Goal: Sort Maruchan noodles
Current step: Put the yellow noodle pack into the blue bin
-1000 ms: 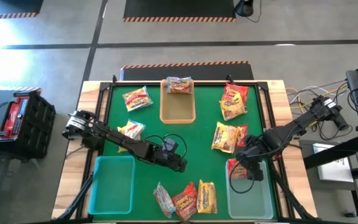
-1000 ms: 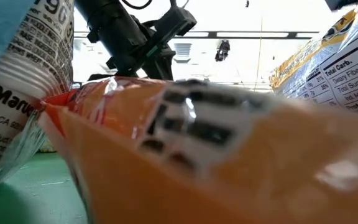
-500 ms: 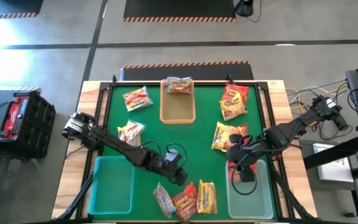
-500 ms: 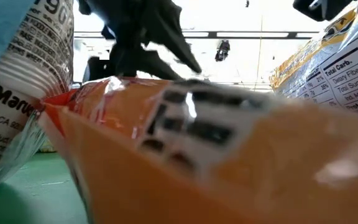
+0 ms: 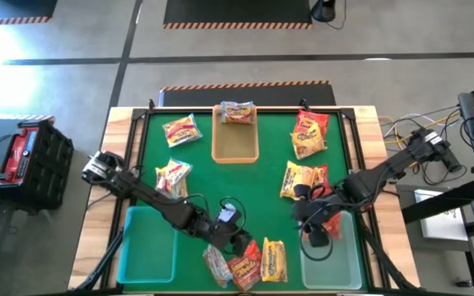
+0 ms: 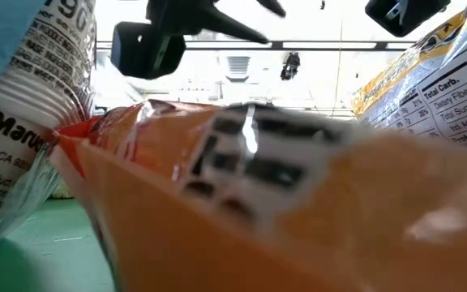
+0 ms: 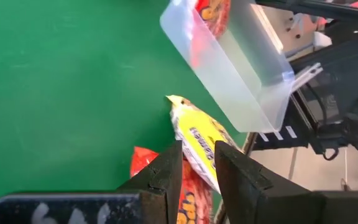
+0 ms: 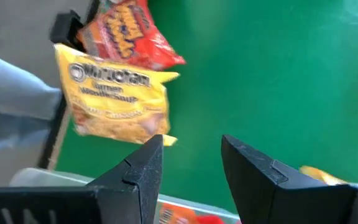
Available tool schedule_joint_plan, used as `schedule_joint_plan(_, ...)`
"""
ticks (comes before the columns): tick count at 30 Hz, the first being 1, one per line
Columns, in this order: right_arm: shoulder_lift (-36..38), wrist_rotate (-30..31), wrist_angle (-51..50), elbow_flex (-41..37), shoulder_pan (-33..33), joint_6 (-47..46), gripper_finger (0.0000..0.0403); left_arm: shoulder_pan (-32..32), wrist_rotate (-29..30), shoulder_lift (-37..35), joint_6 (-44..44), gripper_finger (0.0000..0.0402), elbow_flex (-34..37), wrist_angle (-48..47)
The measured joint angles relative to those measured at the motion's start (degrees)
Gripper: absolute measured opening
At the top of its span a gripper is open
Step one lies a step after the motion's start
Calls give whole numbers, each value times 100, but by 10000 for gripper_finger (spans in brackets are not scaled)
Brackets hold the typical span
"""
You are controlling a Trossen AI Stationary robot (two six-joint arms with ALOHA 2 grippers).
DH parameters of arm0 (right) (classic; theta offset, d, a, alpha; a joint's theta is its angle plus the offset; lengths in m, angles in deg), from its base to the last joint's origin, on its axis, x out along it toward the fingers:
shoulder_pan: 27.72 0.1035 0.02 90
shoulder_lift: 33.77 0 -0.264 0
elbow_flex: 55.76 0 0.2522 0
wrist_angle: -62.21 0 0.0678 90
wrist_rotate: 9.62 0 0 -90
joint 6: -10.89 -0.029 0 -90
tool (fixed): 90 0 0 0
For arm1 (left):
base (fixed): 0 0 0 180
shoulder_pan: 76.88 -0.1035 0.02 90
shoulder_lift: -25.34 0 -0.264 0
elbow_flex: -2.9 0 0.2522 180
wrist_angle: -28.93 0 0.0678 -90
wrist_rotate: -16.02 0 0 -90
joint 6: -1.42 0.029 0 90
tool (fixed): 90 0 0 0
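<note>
Mostly hidden low view, blocked by an orange packet [image 6: 242, 203], yellow packet [image 7: 199, 144] lying slanted lengthwise beside clear tray [image 7: 241, 81], left gripper [image 7: 197, 163] part open above it, empty, right gripper [image 8: 191, 155] open, empty.

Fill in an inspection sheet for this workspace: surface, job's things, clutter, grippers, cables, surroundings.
Surface: green mat on a wooden table.
Job's things: crinkly red, yellow and silvery noodle packets scattered; one in the tan rectangular tray, one in the clear tray; teal tray empty.
Clutter: nothing seen.
Grippers: left gripper over the near packets, slightly open; right gripper beside the clear tray, open, empty.
Cables: loose wires off the right edge.
Surroundings: black-red case on the floor.
</note>
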Motion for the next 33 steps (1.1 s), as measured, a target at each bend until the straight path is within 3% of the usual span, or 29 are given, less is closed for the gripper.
schedule_joint_plan(4,-160,-342,5,0,52,-537,155,40,10,0,-56,97,-54,-33)
schedule_joint_plan(11,-531,-902,123,37,258,-1488,155,44,-116,81,-74,164,-78,173)
schedule_joint_plan(18,-1054,-1229,1221,61,540,-1848,147,153,-375,335,-626,216,-77,1051)
schedule_joint_plan(25,-1639,-1247,1870,63,650,-1969,146,230,-259,659,-1316,225,-209,1210)
schedule_joint_plan(33,-2176,-1310,2022,63,701,-1925,146,247,-177,1452,-1459,225,-1211,936)
